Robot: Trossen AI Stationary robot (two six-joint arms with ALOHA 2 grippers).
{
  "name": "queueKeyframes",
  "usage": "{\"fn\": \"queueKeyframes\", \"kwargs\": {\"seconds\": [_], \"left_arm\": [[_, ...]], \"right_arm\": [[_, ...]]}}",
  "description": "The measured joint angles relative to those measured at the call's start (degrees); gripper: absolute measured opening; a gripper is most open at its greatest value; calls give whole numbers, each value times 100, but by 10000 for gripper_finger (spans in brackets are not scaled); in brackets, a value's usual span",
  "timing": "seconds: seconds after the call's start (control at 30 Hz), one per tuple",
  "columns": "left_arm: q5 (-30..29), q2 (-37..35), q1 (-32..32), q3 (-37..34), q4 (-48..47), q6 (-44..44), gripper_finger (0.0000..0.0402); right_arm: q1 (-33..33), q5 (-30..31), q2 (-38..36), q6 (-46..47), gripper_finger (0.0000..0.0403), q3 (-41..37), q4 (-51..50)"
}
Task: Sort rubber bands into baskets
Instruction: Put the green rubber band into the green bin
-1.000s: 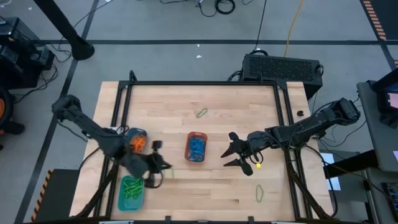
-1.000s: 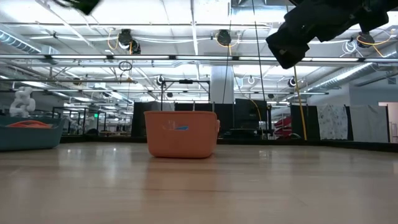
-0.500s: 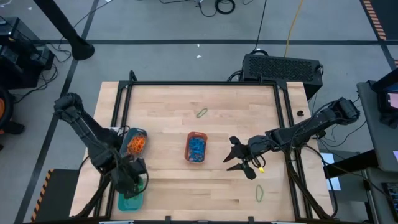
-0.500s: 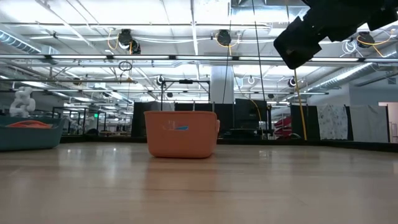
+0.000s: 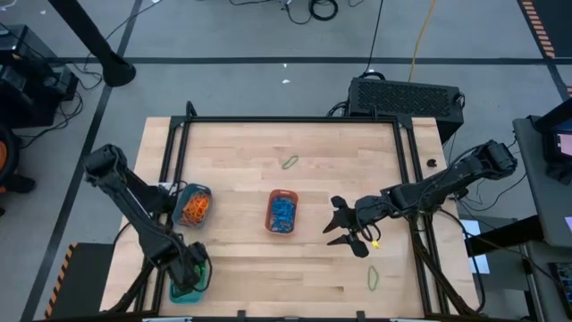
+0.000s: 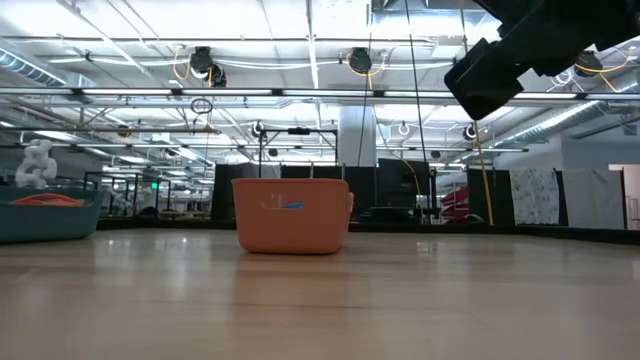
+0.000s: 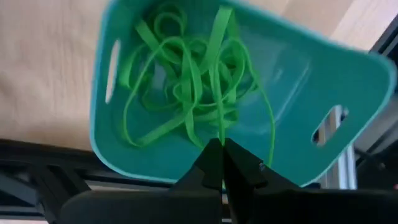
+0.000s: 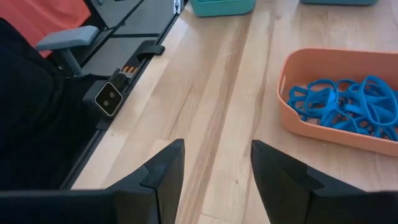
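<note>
The left gripper [image 5: 189,273] hangs over the teal basket [image 5: 179,293] at the table's [image 5: 304,268] front left corner. In the left wrist view its fingers [image 7: 214,163] are pressed together on a green band [image 7: 220,74], a thin loop that runs from the fingertips down into the basket [image 7: 298,81]. More green bands [image 7: 180,93] lie tangled in that basket.

The right gripper [image 5: 343,229] is over the table's right half, between the orange basket [image 5: 281,212] and the right edge, above bare wood. Its fingers [image 8: 163,169] stand apart with nothing between them. A yellow tag is fixed to the gripper, on its right-edge side.

The orange basket sits near the middle of the table and holds blue bands [image 8: 339,102]. Another basket [image 5: 196,204] stands near the left edge, behind the teal one, and holds orange bands [image 5: 197,207].

Two green bands lie loose on the table: one [image 5: 290,162] toward the back edge, near the middle, and one [image 5: 374,277] near the front right corner, well apart from the baskets.

In the low view the orange basket [image 6: 292,214] stands on the wood, the rim of a teal basket [image 6: 45,215] shows at the left, and part of a dark arm [image 6: 520,55] hangs at the upper right.
</note>
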Motion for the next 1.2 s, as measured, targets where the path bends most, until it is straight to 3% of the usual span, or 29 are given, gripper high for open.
{"fn": "queueKeyframes", "kwargs": {"seconds": [0.23, 0.47, 0.67, 0.93, 1.03, 1.2], "left_arm": [[-491, 217, 71, 0, -151, 46, 15], [-456, 231, 313, 0, -158, 299, 88], [253, 231, 731, 0, -155, 772, 133], [1114, -83, 1223, 0, -169, 1102, 138], [464, -479, 1348, 0, -102, 1346, 138], [-2083, -1072, 1423, 2, 859, 2911, 138]], "right_arm": [[0, -1, 0, 135, 176, 0, 4], [0, -1, 2, 150, 176, 0, -31], [0, -3, 2, 317, 176, 0, -35], [-1, -154, -16, 780, 176, 9, -77], [2, -763, -28, 1296, 176, 168, -217], [279, -1241, -39, 2534, 176, 273, -297]]}}
